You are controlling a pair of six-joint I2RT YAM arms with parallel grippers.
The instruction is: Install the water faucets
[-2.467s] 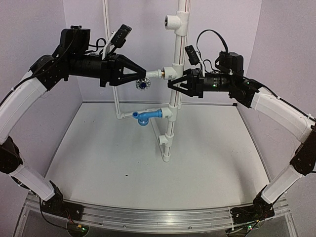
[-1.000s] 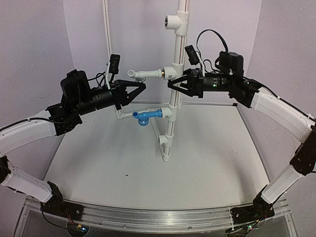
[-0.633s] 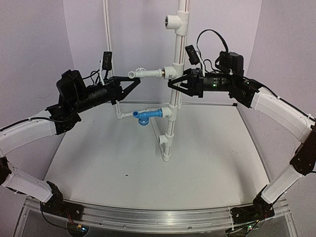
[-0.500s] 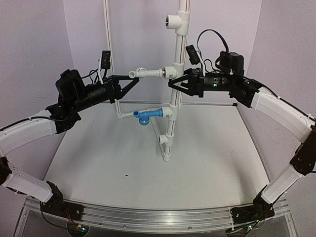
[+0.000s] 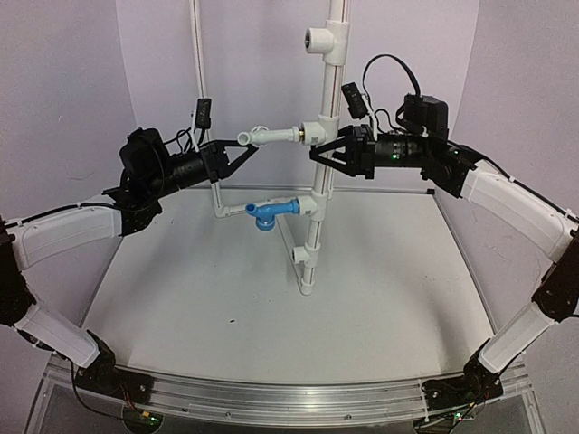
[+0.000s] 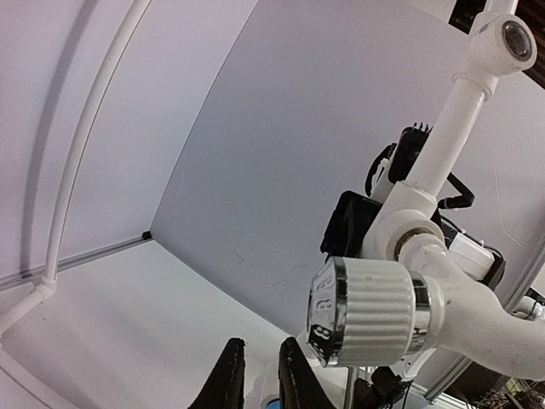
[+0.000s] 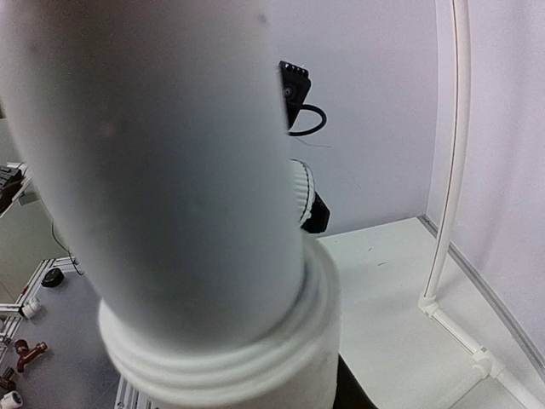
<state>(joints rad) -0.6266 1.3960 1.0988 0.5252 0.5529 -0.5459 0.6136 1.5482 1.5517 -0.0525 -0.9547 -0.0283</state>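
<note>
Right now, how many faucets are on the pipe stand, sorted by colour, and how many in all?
White faucet: 1, screwed into the middle fitting of the pipe stand
Blue faucet: 1, on the lower fitting
Total: 2

An upright pipe point(image 5: 318, 181) is set on the table point(image 5: 380, 298), near its middle. Two faucets are mounted on the pipe's left side, the upper faucet point(image 5: 267, 136) above the lower faucet point(image 5: 270, 212). A tee fitting point(image 5: 324, 39) is placed higher on the pipe. The left gripper point(image 5: 246, 154) is positioned just left of and below the upper faucet. The right gripper point(image 5: 318, 156) is placed around the pipe from the right, between the two faucets.
</note>
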